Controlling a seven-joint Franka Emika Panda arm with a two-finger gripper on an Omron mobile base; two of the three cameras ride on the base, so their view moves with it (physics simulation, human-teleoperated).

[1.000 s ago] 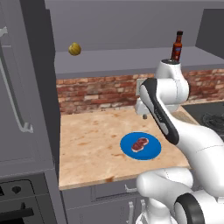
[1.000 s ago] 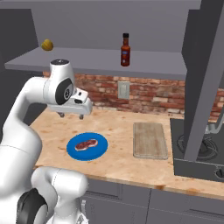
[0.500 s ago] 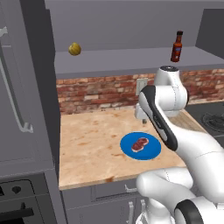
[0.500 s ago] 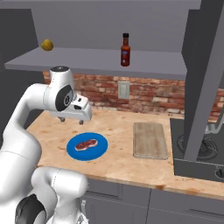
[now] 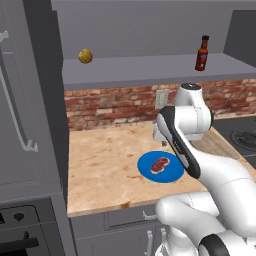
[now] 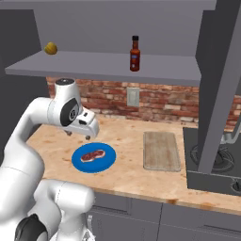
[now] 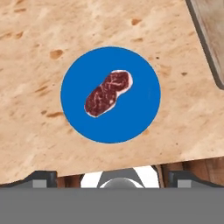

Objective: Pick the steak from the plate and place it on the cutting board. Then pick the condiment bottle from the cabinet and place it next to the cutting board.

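The steak (image 5: 160, 164) (image 6: 92, 155) (image 7: 108, 93) lies near the middle of the blue plate (image 5: 173, 173) (image 6: 107, 161) (image 7: 135, 118) on the counter. My gripper (image 6: 78, 136) (image 7: 112, 176) hangs above the plate, open, its fingertips (image 7: 42, 176) wide apart with nothing between them. To the plate's right lies the wooden cutting board (image 6: 161, 150) (image 7: 211, 35), bare. On the shelf of the grey cabinet (image 5: 150, 67) (image 6: 94, 63) the condiment bottle (image 5: 202, 53) (image 6: 135, 53) stands upright.
A yellowish round fruit (image 5: 85, 56) (image 6: 51, 48) sits at the shelf's left end. A tall grey handled unit (image 5: 25, 110) bounds the counter on the left. A stove (image 6: 221, 162) and a grey upright panel (image 6: 219, 84) stand at the right. A brick wall runs behind.
The arm's wrist has come down a little, bringing the open gripper lower over the plate. Steak, board and bottle have not moved.
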